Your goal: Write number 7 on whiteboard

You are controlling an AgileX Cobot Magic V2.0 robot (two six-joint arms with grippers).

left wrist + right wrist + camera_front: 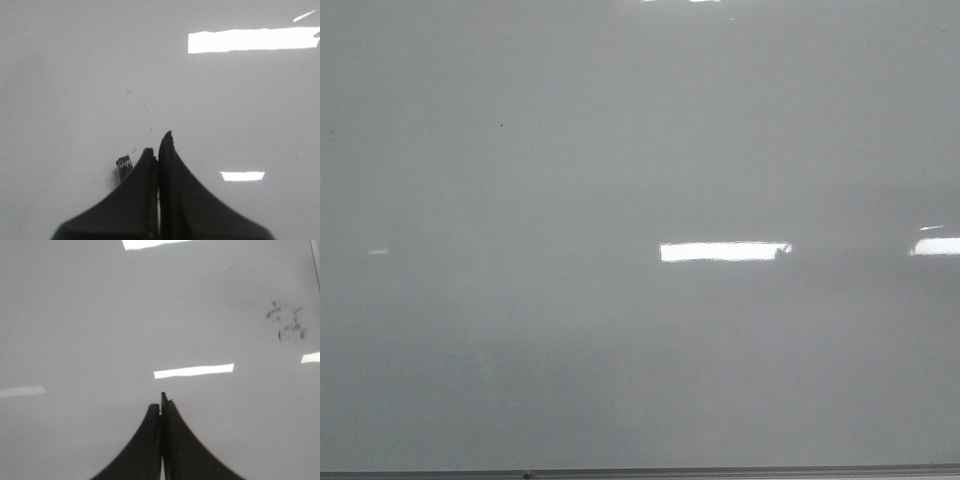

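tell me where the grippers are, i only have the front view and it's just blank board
Observer: Neither arm shows in your view. In the left wrist view the left gripper is shut, fingers pressed together over the whiteboard.
Operator: is it holding a marker
Observer: Cannot tell. A small dark object with a silvery tip pokes out beside one finger, not between the tips.
Operator: and the right one
Observer: The right gripper is shut too, with nothing visible between its fingers. Its wrist view also shows faint dark smudges on the board.
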